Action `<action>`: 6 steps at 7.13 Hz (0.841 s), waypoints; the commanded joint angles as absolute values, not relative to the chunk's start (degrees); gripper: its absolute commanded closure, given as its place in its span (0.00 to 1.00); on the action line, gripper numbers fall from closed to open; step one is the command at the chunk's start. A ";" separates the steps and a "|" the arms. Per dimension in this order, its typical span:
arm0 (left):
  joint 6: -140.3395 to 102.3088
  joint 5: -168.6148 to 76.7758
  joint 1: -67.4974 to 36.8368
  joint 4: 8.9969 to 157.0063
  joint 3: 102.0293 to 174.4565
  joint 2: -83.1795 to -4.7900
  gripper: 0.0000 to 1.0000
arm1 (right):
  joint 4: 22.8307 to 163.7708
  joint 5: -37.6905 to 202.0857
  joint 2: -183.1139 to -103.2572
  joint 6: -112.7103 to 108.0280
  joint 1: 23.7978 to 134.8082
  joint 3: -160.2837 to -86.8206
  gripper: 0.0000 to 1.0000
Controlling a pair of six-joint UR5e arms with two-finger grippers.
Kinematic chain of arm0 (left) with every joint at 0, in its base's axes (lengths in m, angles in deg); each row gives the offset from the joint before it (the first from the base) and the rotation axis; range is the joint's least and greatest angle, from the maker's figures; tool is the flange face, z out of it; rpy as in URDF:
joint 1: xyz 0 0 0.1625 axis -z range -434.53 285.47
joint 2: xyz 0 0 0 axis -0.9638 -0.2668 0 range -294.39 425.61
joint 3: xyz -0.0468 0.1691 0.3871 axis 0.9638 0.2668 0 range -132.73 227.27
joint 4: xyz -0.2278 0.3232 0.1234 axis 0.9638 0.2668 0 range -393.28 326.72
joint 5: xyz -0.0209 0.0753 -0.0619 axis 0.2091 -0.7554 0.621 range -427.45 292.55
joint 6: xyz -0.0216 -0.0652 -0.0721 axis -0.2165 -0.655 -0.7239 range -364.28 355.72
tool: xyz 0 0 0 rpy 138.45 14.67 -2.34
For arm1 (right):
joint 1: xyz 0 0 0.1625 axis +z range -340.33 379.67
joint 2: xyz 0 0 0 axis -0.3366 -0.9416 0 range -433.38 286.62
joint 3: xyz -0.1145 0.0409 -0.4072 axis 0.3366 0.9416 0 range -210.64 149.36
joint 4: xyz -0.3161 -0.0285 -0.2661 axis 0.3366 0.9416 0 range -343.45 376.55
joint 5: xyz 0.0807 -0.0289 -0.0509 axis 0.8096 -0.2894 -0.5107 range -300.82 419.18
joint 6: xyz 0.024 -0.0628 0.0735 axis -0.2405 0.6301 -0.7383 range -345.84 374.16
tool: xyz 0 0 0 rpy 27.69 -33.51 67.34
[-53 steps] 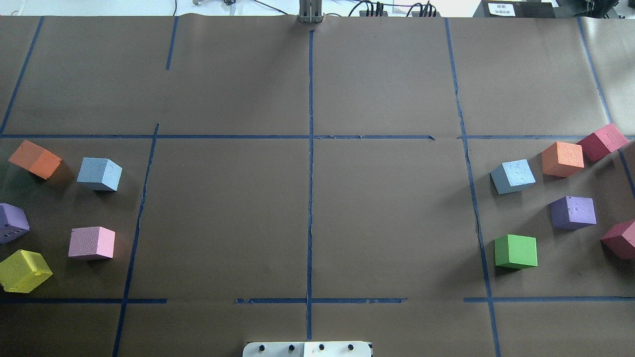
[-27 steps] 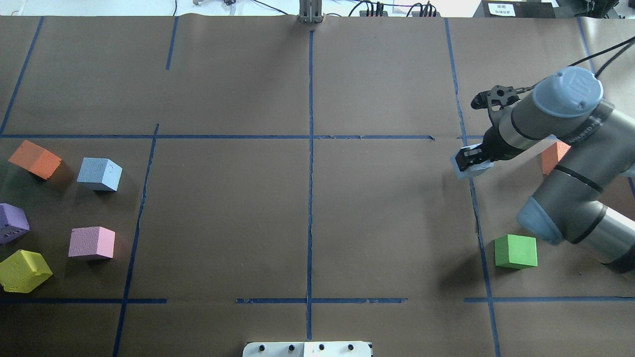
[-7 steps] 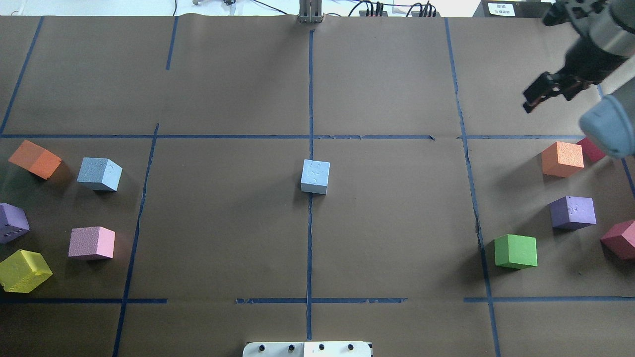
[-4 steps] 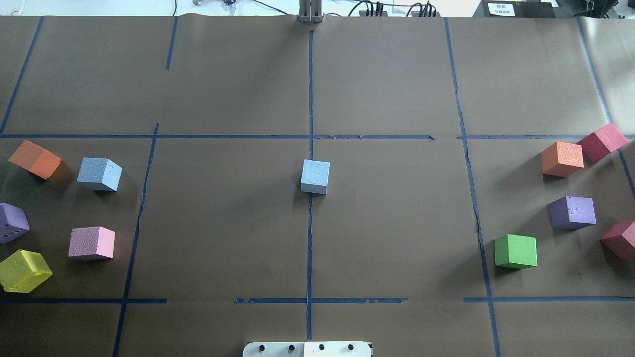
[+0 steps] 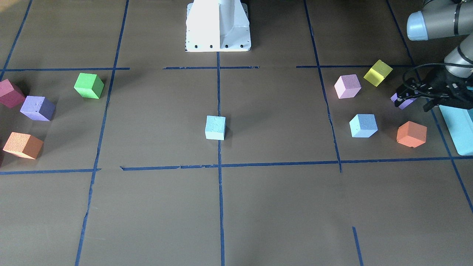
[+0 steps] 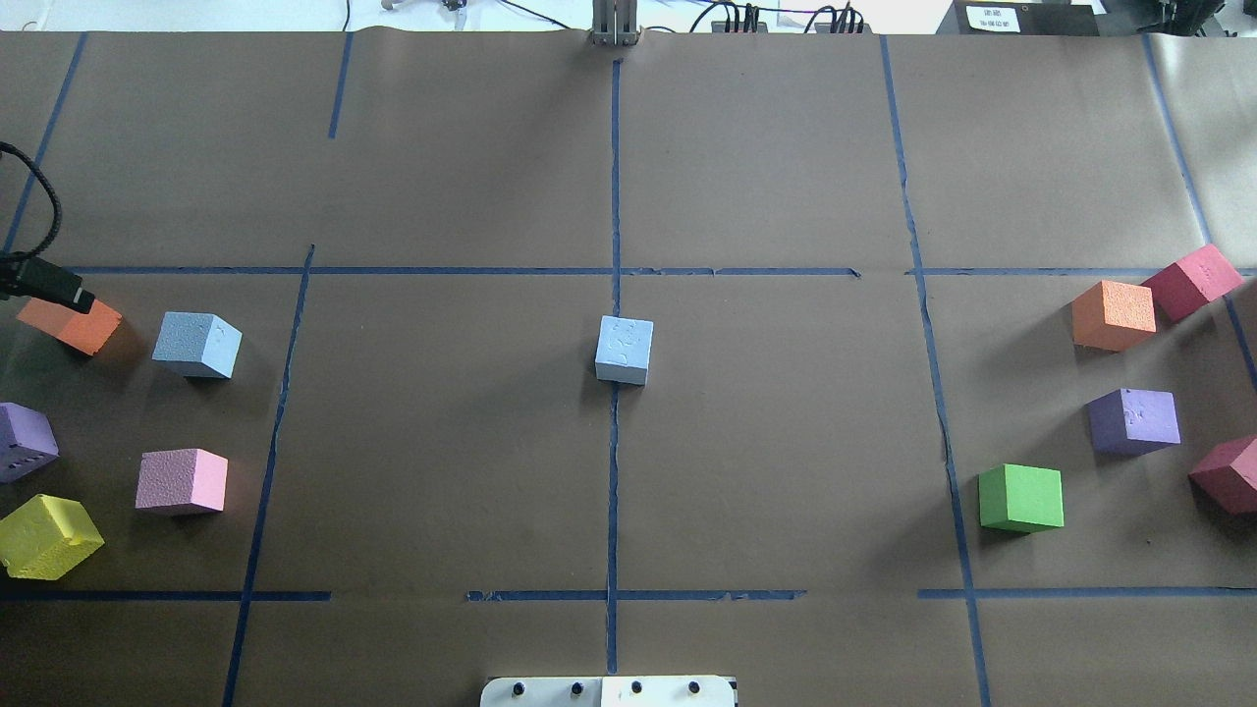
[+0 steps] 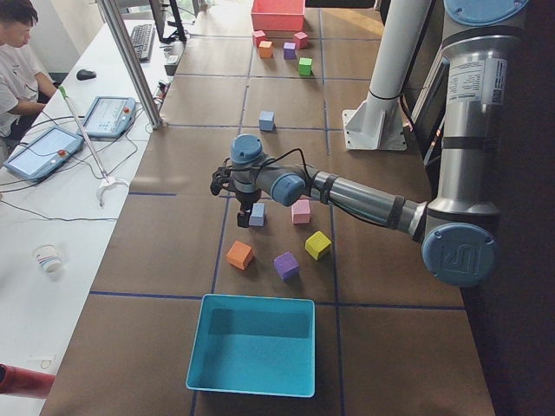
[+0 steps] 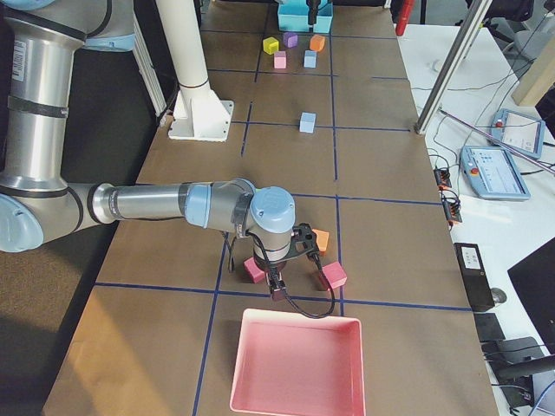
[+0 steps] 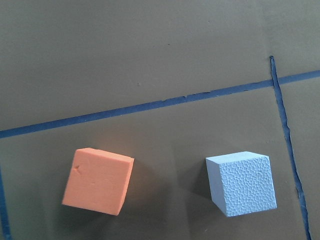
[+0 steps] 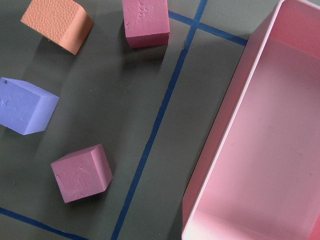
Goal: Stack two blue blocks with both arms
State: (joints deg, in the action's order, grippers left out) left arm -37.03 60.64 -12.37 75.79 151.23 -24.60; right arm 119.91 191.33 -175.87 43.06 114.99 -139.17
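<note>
Now one blue base set, one to fetch

Front view: a blue block [image 5: 215, 127] sits on the centre tape line [image 5: 220, 192], likely as the stack's base. The second block [image 5: 363, 125] lies well off it, toward the robot's left. The left gripper [image 5: 412, 104] hovers beyond, jaws apart, presumably to grasp it.
Left wrist: the second block lies beside an orange cube [image 9: 98, 181].
Right-side view: the right gripper [image 8: 295, 277] hangs far from the base; I cannot tell its jaws.

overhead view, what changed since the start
The right arm took the pale blue foam cube from the right group, set it at the table centre, let go and withdrew. The left gripper has entered at the left edge. The second blue cube and the rest stayed put.
</note>
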 commanded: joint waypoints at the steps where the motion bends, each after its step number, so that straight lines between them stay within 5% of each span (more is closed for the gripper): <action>1: -52.20 55.88 -18.87 83.59 146.87 -27.62 0.00 | 119.91 191.36 -176.03 42.99 115.12 -139.10 0.00; 6: -55.61 52.08 -25.74 84.32 142.20 -29.75 0.00 | 119.91 191.28 -176.21 43.16 115.12 -139.01 0.00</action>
State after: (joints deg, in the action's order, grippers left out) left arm -55.65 52.19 -24.67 84.28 143.14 -29.55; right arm 119.91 191.30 -176.19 43.15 115.12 -139.02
